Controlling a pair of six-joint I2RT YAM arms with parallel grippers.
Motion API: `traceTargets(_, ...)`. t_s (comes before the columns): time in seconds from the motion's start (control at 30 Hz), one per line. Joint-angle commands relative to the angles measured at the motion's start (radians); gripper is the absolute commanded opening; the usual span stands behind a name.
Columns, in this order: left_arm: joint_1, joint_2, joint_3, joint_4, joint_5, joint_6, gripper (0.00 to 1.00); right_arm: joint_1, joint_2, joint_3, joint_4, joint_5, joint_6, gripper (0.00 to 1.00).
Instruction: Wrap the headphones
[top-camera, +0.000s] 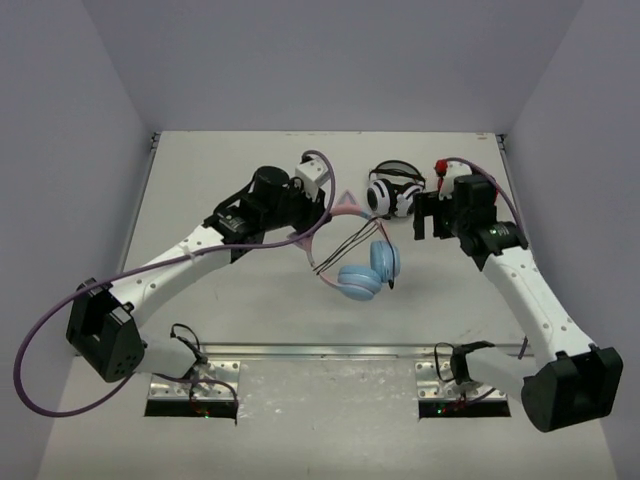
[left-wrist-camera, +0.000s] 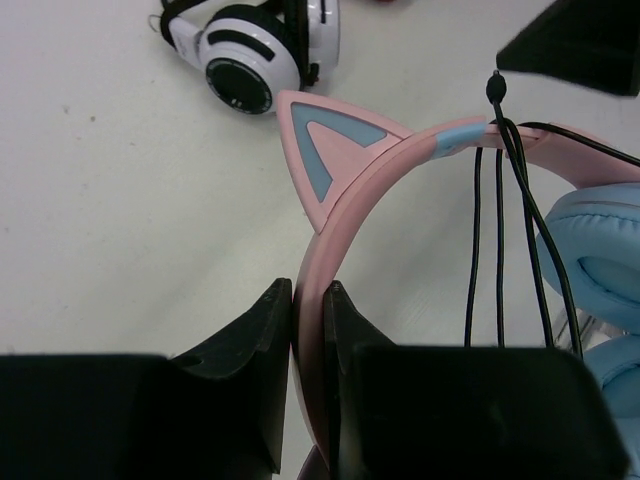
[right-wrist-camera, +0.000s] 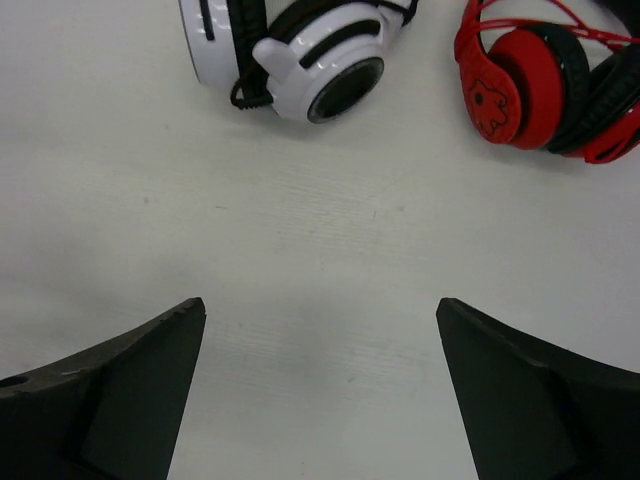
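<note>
Left wrist view, left end effector: fingers together, clamped on the pink headband, one finger on each face of the band.
Left wrist view, pink cat-eared headphones: band arches up and to the right from the grip. One pink ear with a blue inner triangle stands on the band just past the fingers.
Left wrist view, cable: thin and black, with several strands draped over the band to the right of the ear. They hang down side by side, and the plug end stands just above the band.
Left wrist view, ear cups: light blue, at the right edge and partly cut off by the frame.
Left wrist view, white-and-black headphones: lie on the counter beyond the pink ear, apart from it.

Right wrist view, right end effector: fingers wide apart, with only bare counter showing between them.
Right wrist view, red-and-black headphones: on the counter at the upper right, beside the white-and-black pair at the upper left. Both are well ahead of the fingertips.

Top view, pink cat-eared headphones: near the middle of the counter, between the two arms. The band end is at the left end effector and the blue cups are nearer the arm bases. Whether the cups rest on the counter cannot be told.
Top view, cable: dark loops hang between band and cups.
Top view, right end effector: just beside the white-and-black pair, apart from the pink pair.
Top view, red-and-black headphones: mostly hidden behind the right arm.
</note>
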Motion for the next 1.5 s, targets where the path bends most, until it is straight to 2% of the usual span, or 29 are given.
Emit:
traceTargets(0.0, 0.006, 0.03, 0.055, 0.035, 0.184, 0.023, 0.0, -0.006, -0.082, 0.189, -0.124, -0.117, 0.118, 0.99)
traceTargets(0.1, 0.006, 0.065, 0.075, 0.031, 0.267, 0.029, 0.01, -0.005, -0.067, 0.295, -0.191, -0.252, 0.148, 0.99)
traceTargets(0.17, 0.004, 0.074, 0.075, 0.034, 0.284, 0.034, 0.01, -0.003, -0.044, 0.361, -0.248, -0.263, 0.173, 0.98)
traceTargets(0.3, -0.022, 0.09, 0.077, 0.047, 0.322, 0.09, 0.01, 0.027, 0.032, 0.421, -0.316, -0.364, 0.208, 0.87)
traceTargets(0.4, -0.091, 0.105, 0.098, 0.048, 0.235, 0.15, 0.0, 0.107, 0.086, 0.444, -0.38, -0.321, 0.181, 0.85)
traceTargets(0.5, -0.097, 0.125, 0.111, 0.07, 0.233, 0.161, 0.01, 0.136, 0.108, 0.426, -0.417, -0.309, 0.165, 0.84)
traceTargets(0.7, -0.117, 0.166, 0.143, 0.1, 0.246, 0.187, 0.01, 0.194, 0.092, 0.365, -0.429, -0.276, 0.141, 0.67)
traceTargets(0.73, -0.117, 0.173, 0.151, 0.092, 0.25, 0.19, 0.01, 0.199, 0.092, 0.36, -0.434, -0.272, 0.139, 0.61)
traceTargets(0.83, -0.117, 0.205, 0.184, 0.069, 0.25, 0.196, 0.01, 0.207, 0.079, 0.328, -0.429, -0.26, 0.135, 0.55)
traceTargets(1.0, -0.116, 0.249, 0.23, 0.035, 0.261, 0.205, 0.0, 0.219, 0.06, 0.283, -0.419, -0.249, 0.132, 0.53)
traceTargets(1.1, -0.117, 0.248, 0.229, 0.044, 0.281, 0.207, 0.01, 0.224, 0.075, 0.266, -0.414, -0.185, 0.118, 0.5)
traceTargets(1.27, -0.115, 0.24, 0.226, 0.047, 0.29, 0.202, 0.0, 0.222, 0.1, 0.283, -0.406, -0.145, 0.101, 0.39)
traceTargets(1.47, -0.115, 0.214, 0.194, 0.101, 0.381, 0.19, 0.0, 0.224, 0.146, 0.299, -0.396, -0.169, 0.075, 0.3)
